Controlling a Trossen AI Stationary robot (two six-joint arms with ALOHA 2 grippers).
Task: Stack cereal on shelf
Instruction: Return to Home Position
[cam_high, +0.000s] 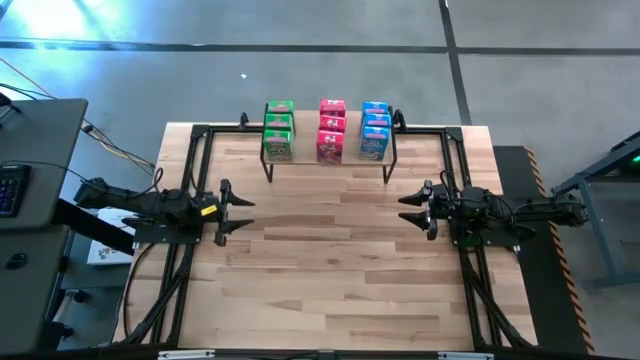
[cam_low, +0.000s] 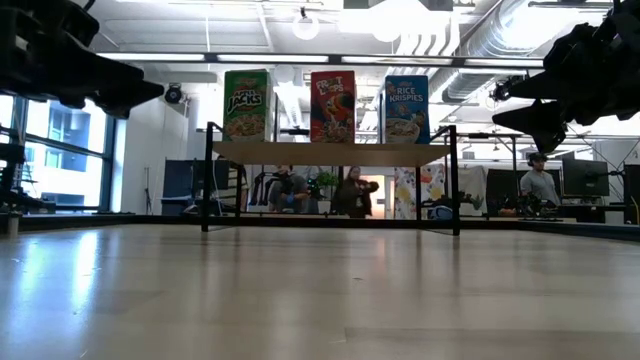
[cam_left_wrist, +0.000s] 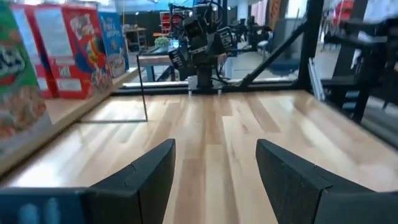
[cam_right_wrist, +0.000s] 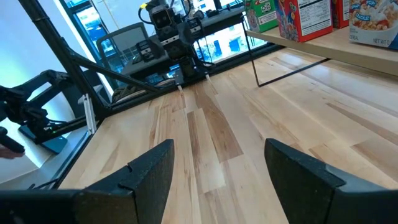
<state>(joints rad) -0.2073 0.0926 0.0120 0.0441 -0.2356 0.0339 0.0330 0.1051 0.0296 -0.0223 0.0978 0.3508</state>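
Left gripper (cam_high: 249, 212) and right gripper (cam_high: 404, 208), jaws open and empty, parked clear of the shelf (cam_low: 330, 153) since its colour-sorted cereal boxes (cam_high: 331, 130) appear fully stacked

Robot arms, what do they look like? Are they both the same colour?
Both are black, thin and jointed, like long metal bones. The left arm has a small yellow patch near its wrist; the right arm shows none. Each ends in jaws made of two dark, flat, wedge-shaped fingers.
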